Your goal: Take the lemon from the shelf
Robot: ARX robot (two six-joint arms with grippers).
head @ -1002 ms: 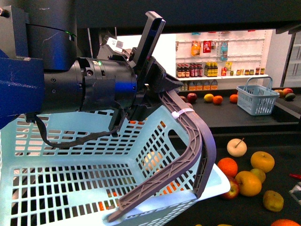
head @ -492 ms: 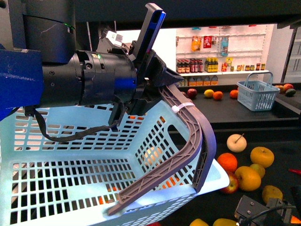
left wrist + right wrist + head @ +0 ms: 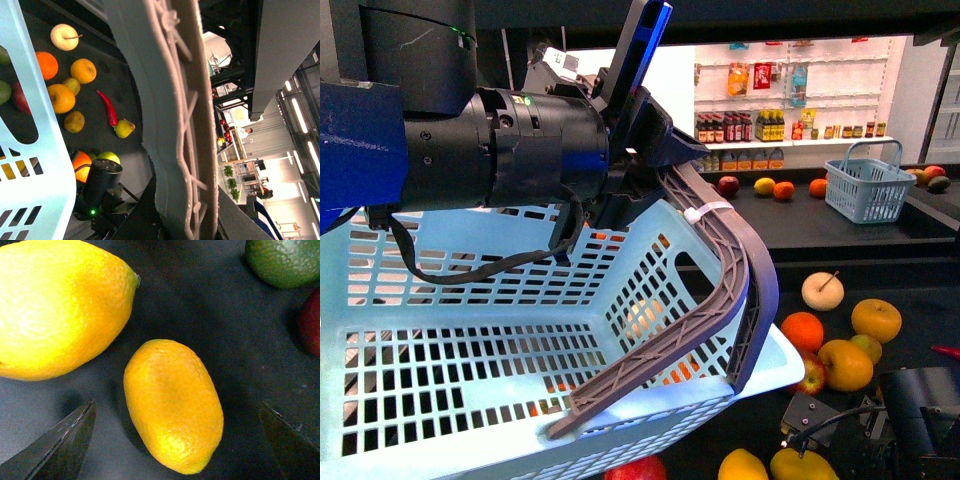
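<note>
In the right wrist view a small yellow oval lemon (image 3: pixel 172 405) lies on the dark shelf tray (image 3: pixel 210 305). It sits between the spread fingers of my open right gripper (image 3: pixel 177 440), which do not touch it. A larger lemon (image 3: pixel 60 305) lies just beside it. In the front view both lemons (image 3: pixel 742 466) (image 3: pixel 802 465) show at the bottom edge, under my right gripper (image 3: pixel 810 418). My left gripper (image 3: pixel 655 165) is shut on the grey basket handle (image 3: pixel 720 280) of the light blue basket (image 3: pixel 470 380), held up in front of the shelf (image 3: pixel 910 270).
Oranges (image 3: pixel 803 330), golden apple-like fruits (image 3: pixel 876 320) and a pale stemmed fruit (image 3: pixel 822 290) lie on the tray behind the right arm. A green fruit (image 3: pixel 282 260) and a red fruit (image 3: pixel 311 322) lie near the lemons. A small blue basket (image 3: pixel 868 190) stands on the far counter.
My right arm has come into the front view from the lower right and moved left, over the lemons. The left arm and basket have shifted only slightly.
</note>
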